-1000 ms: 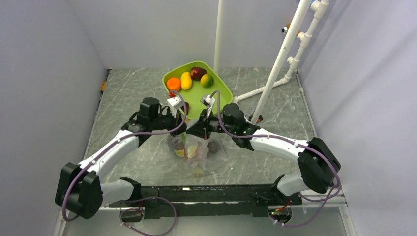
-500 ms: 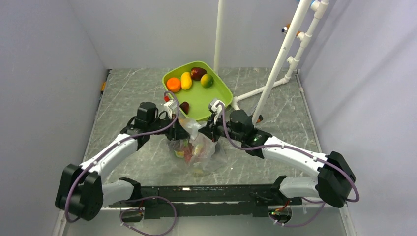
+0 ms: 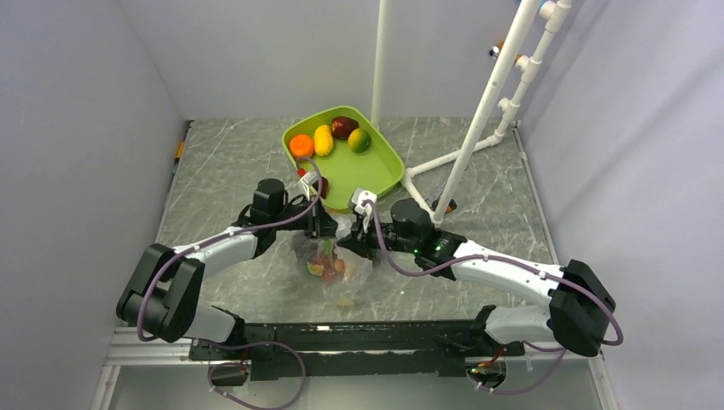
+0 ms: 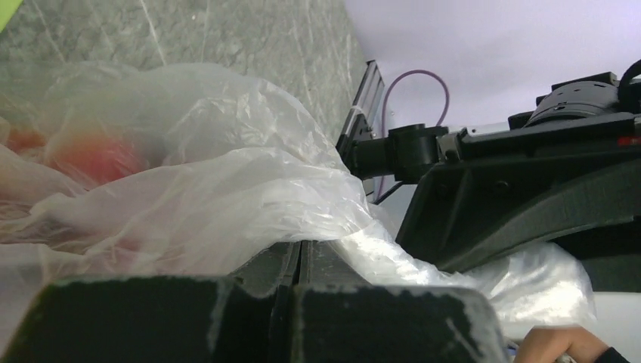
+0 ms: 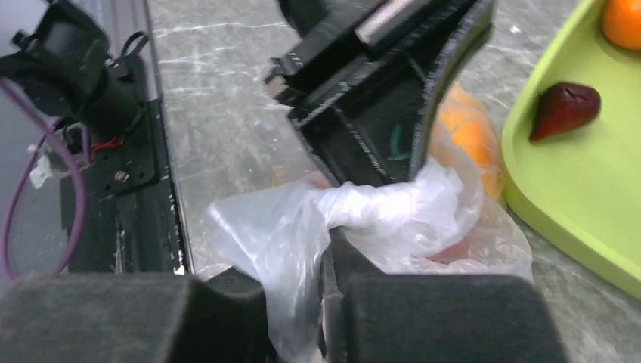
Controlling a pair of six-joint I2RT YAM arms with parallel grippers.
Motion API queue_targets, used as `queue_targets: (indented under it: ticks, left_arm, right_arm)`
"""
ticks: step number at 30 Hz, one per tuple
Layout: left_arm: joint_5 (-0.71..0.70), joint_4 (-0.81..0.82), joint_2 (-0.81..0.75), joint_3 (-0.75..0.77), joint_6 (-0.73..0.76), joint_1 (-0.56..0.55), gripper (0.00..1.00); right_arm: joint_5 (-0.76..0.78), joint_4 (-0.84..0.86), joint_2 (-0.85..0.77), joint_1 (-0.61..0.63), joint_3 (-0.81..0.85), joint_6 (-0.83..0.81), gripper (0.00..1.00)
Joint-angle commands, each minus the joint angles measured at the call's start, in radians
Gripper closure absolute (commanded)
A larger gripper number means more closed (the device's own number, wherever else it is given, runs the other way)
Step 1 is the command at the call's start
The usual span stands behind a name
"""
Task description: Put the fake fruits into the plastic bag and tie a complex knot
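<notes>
Broadly, grey walls close in the grey marbled worktop (image 3: 222, 162) on three sides, and a white pipe frame (image 3: 487, 102) stands on its far right. The lime green tray (image 3: 388, 158) sits at the far middle, and its near rim is just beside both wrists. So the free room lies towards the arm bases and out to either side, not beyond the bag.

The plastic bag (image 3: 333, 265) lies on the worktop between the two arms, below and slightly nearer the bases than the fingers. Several fake fruits (image 3: 324, 266) show through its film. Four more – an orange, a yellow oblong, a maroon one and a green-yellow one – sit at the tray's far end, with another maroon one (image 5: 565, 110) nearer, so packing looks unfinished.

The left end effector (image 4: 301, 261) is closed, with bag film pinched between its jaws. The right end effector (image 5: 329, 249) is opening, with a fold of film still between its jaws.

Between them runs the twisted neck (image 5: 370, 204). It is a short rope of plastic whose long axis goes straight from one set of fingers to the other, raised above the bag's body. Neither arm is nearer, since each has one end between its jaws. Whether the twist is already a true knot cannot be told. Any tightening pull would likely go outward along that axis.
</notes>
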Motion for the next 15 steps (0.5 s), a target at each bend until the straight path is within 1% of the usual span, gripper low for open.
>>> queue_targets:
  ticks: [1,2,3,4,6,8,9,10,11,13,15]
  left_arm:
    - [0.048,0.202,0.002,-0.015,-0.083,0.02,1.0]
    - [0.051,0.206,-0.003,-0.024,-0.08,0.021,1.0]
    - [0.05,0.212,-0.008,-0.033,-0.08,0.023,1.0]
    - [0.049,0.219,-0.012,-0.041,-0.083,0.022,1.0]
    - [0.046,0.225,-0.009,-0.047,-0.086,0.023,1.0]
    - [0.048,0.218,-0.006,-0.044,-0.08,0.022,1.0]
    - [0.047,0.212,-0.004,-0.042,-0.076,0.023,1.0]
    - [0.047,0.212,-0.004,-0.042,-0.078,0.022,1.0]
    - [0.047,0.211,-0.001,-0.042,-0.081,0.023,1.0]
    - [0.047,0.203,0.0,-0.042,-0.08,0.023,1.0]
    - [0.044,0.181,-0.004,-0.039,-0.069,0.023,1.0]
  right_arm:
    - [-0.233,-0.054,-0.052,-0.008,0.095,-0.042,0.62]
    - [-0.253,-0.091,-0.078,-0.037,0.099,-0.045,0.47]
    - [-0.272,-0.133,-0.104,-0.066,0.107,-0.046,0.35]
    - [-0.293,-0.171,-0.128,-0.102,0.118,-0.047,0.27]
    - [-0.37,-0.224,-0.162,-0.197,0.145,-0.034,0.19]
    - [-0.414,-0.281,-0.183,-0.269,0.177,-0.006,0.18]
    - [-0.424,-0.303,-0.186,-0.295,0.194,0.004,0.18]
    - [-0.427,-0.318,-0.186,-0.32,0.207,0.008,0.2]
    - [-0.413,-0.326,-0.183,-0.339,0.215,0.007,0.24]
    - [-0.329,-0.339,-0.165,-0.36,0.22,-0.005,0.4]
    - [-0.229,-0.327,-0.139,-0.371,0.198,-0.016,0.59]
